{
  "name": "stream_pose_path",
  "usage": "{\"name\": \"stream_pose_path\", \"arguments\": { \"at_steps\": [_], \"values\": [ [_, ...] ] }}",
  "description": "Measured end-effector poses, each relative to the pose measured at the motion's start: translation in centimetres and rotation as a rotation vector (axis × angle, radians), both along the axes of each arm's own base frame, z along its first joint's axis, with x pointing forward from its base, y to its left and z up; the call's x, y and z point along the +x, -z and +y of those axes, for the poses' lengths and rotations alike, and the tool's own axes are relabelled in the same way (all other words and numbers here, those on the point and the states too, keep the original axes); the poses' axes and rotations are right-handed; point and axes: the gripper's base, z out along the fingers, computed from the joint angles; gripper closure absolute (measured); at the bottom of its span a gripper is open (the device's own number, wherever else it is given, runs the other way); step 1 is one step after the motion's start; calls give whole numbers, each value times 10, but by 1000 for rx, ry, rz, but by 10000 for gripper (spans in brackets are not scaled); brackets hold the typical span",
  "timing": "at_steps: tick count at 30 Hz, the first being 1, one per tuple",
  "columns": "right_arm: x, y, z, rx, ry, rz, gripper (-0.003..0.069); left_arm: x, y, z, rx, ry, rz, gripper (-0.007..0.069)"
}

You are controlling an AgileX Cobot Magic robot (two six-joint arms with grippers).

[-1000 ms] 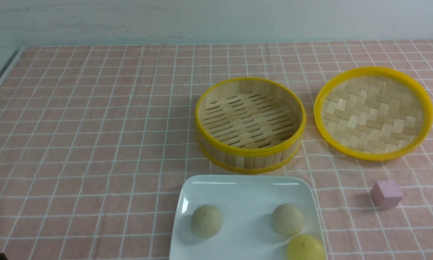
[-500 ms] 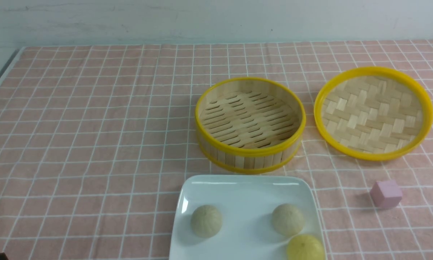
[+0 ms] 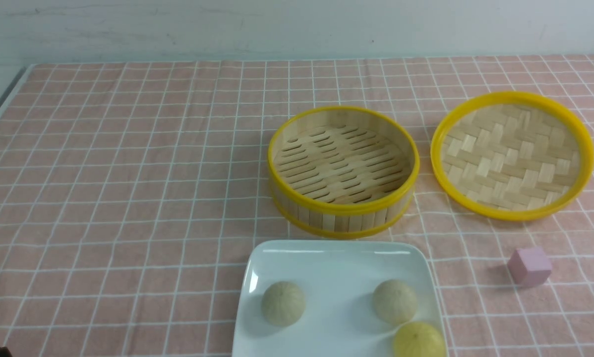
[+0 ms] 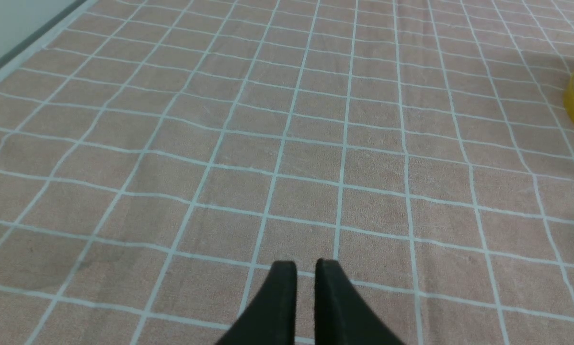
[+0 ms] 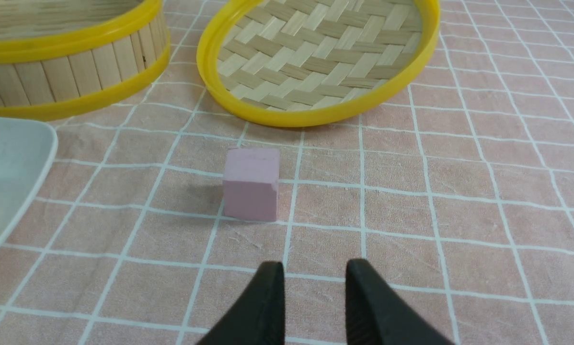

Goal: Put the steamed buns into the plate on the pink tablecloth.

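Two pale steamed buns (image 3: 283,303) (image 3: 395,301) lie in the white square plate (image 3: 336,258), which sits on the pink tablecloth (image 3: 128,173) at the near edge of the front view. A yellower ball (image 3: 419,340) rests in the plate's near right corner. My left gripper (image 4: 306,268) hovers over bare cloth far to the left of the plate, its fingers a narrow gap apart with nothing between them. My right gripper (image 5: 314,270) stands open and empty just short of a pink cube (image 5: 251,184), with the plate's corner (image 5: 9,163) off to one side.
An empty bamboo steamer (image 3: 336,218) with a yellow rim stands behind the plate. Its woven lid (image 3: 512,154) lies upturned to the right. The pink cube (image 3: 530,267) sits right of the plate. The cloth's left edge (image 3: 2,106) runs along a grey table border.
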Motion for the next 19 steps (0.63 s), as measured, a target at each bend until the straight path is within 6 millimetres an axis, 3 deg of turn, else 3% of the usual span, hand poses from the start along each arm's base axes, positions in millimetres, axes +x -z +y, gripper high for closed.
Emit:
{"name": "stream_pose_path", "arguments": {
  "at_steps": [19],
  "values": [
    [0, 0, 0, 0, 0, 0, 423, 0, 0, 0, 0, 0, 0, 512]
  ]
}}
